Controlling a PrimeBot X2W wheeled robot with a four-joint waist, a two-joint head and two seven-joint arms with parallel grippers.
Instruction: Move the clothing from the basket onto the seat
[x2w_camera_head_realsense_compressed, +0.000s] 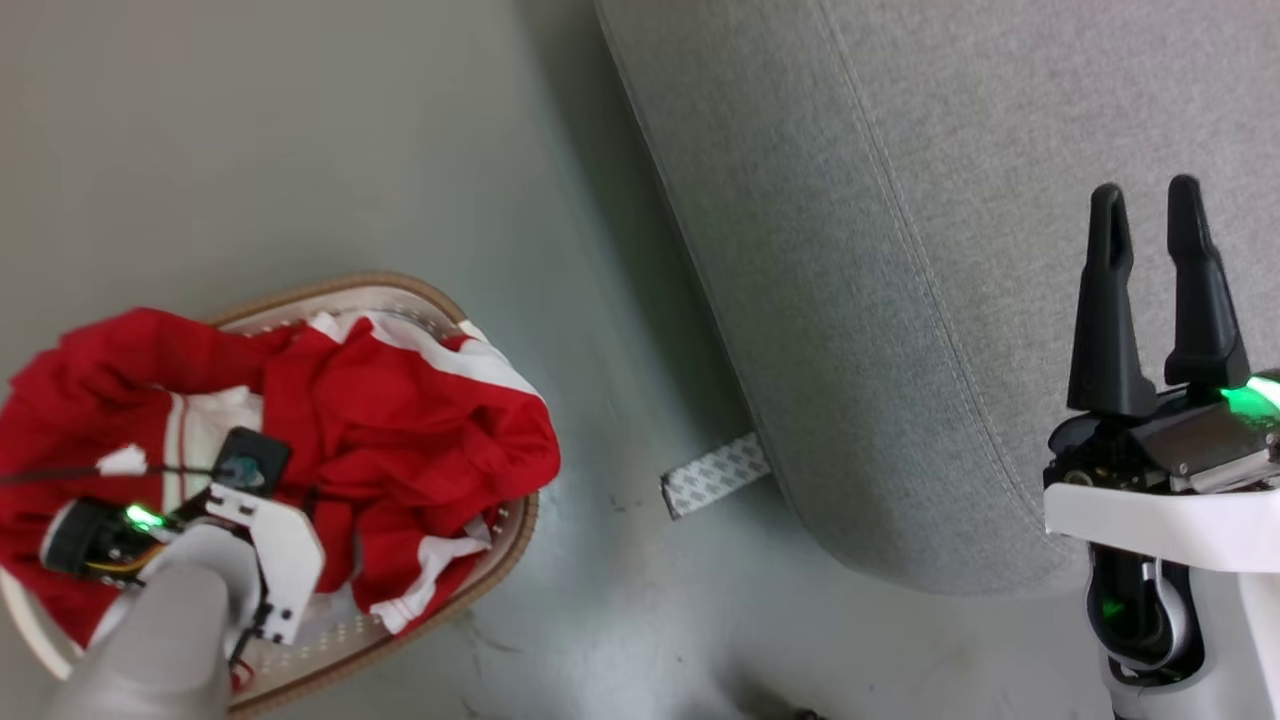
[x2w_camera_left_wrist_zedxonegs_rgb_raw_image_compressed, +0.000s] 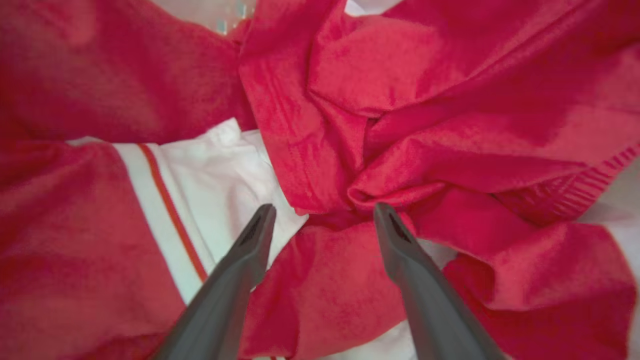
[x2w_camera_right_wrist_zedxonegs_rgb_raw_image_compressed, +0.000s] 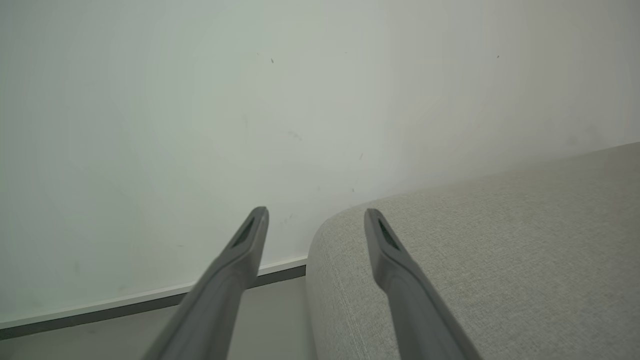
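**Over the basket (x2w_camera_head_realsense_compressed: 497, 556), the left gripper (x2w_camera_left_wrist_zedxonegs_rgb_raw_image_compressed: 324, 207) hangs open above the red clothing (x2w_camera_head_realsense_compressed: 400, 400)**

Down on the floor (x2w_camera_head_realsense_compressed: 300, 150), on the robot's left side, sits the oval white basket with its brown rim. The red clothing, with white panels and thin stripes, is heaped inside it. Some of it flops over the rim. It is well apart from the grey sofa (x2w_camera_head_realsense_compressed: 900, 250), with bare floor between them.

The left arm reaches down towards the heap. In the left wrist view, its two dark fingers (x2w_camera_left_wrist_zedxonegs_rgb_raw_image_compressed: 230, 280) point at a bunch of red folds. A white panel with a thin red stripe lies by one finger. The jaws stand wide apart and squeeze nothing. I cannot tell if the tips touch the cloth.

The grey sofa is big and rounded, with a seam line running along it. A small pale patterned strip (x2w_camera_head_realsense_compressed: 715, 472) lies on the floor at its edge.

The right gripper (x2w_camera_head_realsense_compressed: 1146, 190) is up over the sofa. Its jaws are apart too and hold nothing. In the right wrist view, the sofa's round corner lies under one finger, with a pale wall (x2w_camera_right_wrist_zedxonegs_rgb_raw_image_compressed: 200, 100) and a dark baseboard (x2w_camera_right_wrist_zedxonegs_rgb_raw_image_compressed: 125, 306) behind.
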